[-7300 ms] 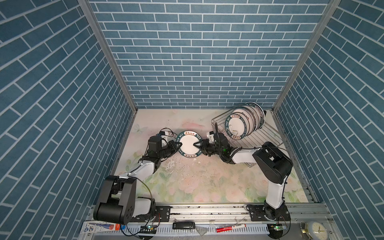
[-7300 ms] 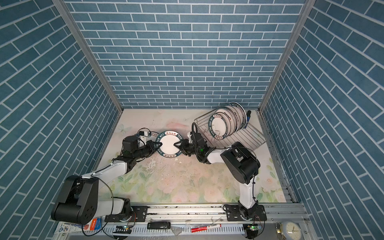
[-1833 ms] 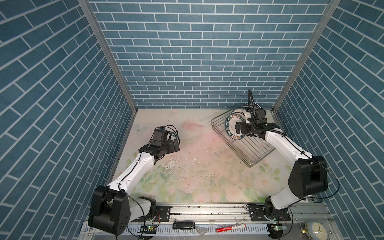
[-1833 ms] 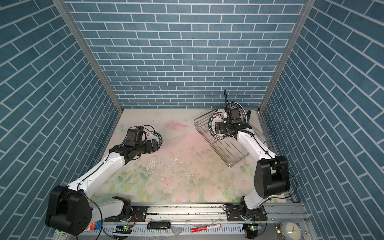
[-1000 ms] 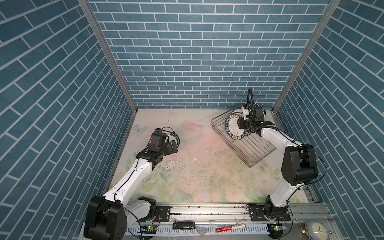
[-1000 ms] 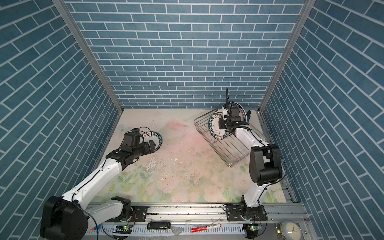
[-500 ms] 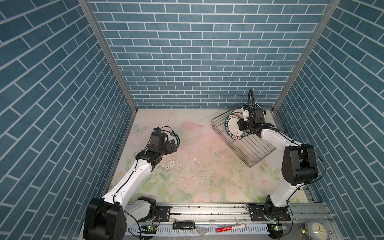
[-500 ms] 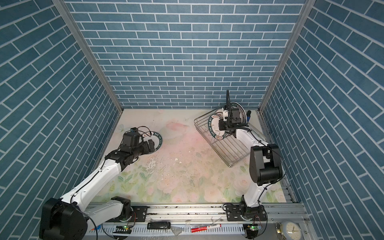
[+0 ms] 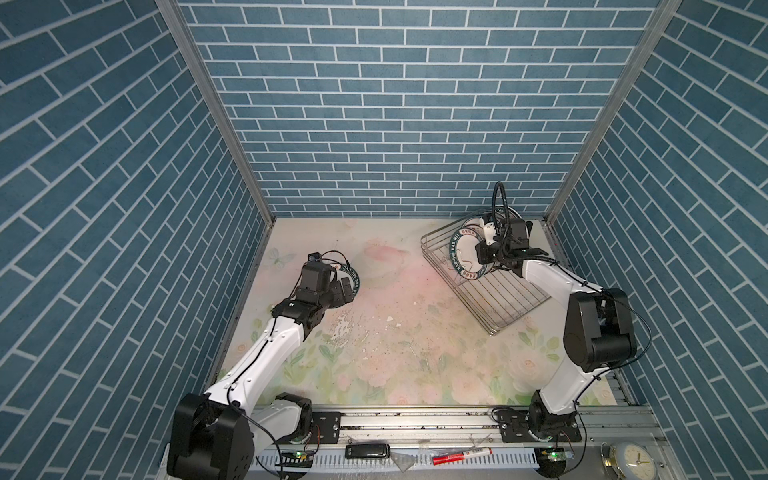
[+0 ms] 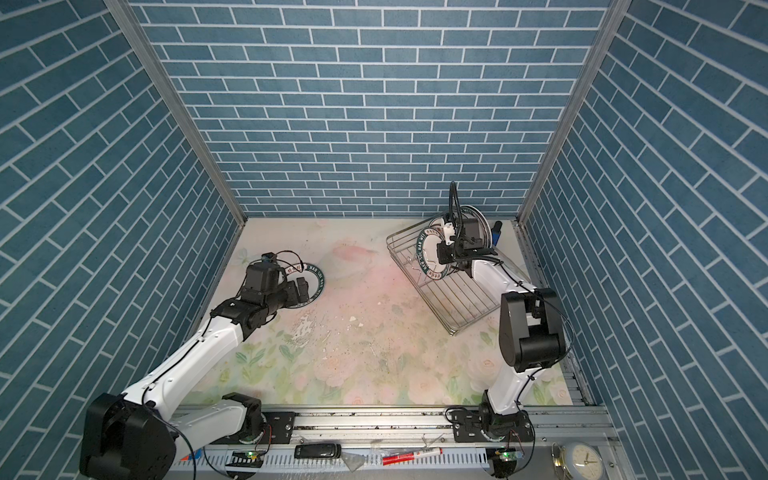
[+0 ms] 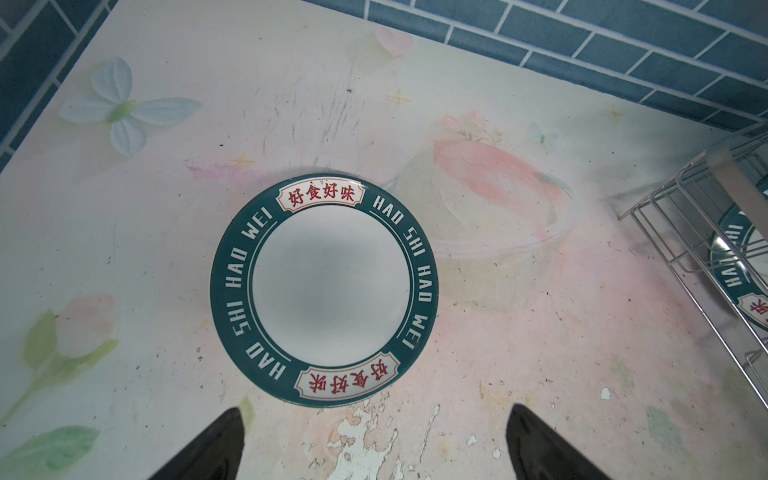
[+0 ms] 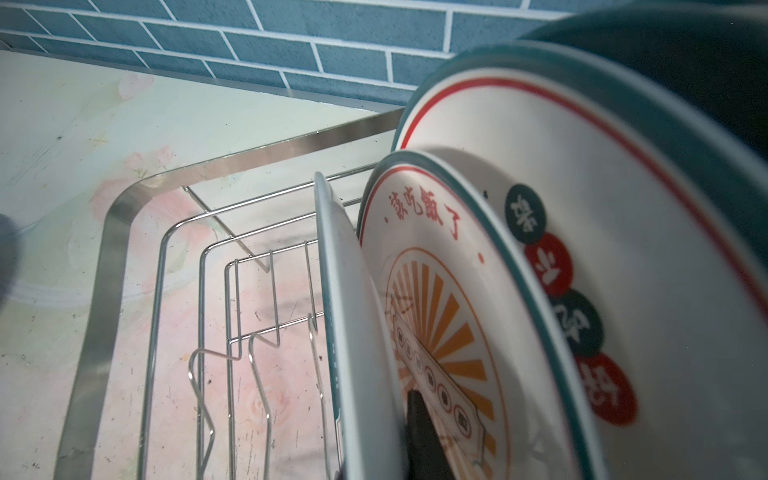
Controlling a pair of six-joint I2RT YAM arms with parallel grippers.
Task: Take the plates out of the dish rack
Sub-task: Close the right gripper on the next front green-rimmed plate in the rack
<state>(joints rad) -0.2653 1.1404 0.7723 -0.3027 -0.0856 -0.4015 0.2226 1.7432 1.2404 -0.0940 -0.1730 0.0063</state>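
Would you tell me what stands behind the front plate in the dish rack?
Behind the front plate is a sunburst plate, then a bigger plate with coloured dots; plates further back are mostly covered.

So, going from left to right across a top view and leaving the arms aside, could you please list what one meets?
Flat plate → dish rack, holding the upright plates → clock on the front ledge.

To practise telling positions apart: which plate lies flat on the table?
The green-banded plate by the left tool, outside the dish rack; the other plates stand on edge inside it.
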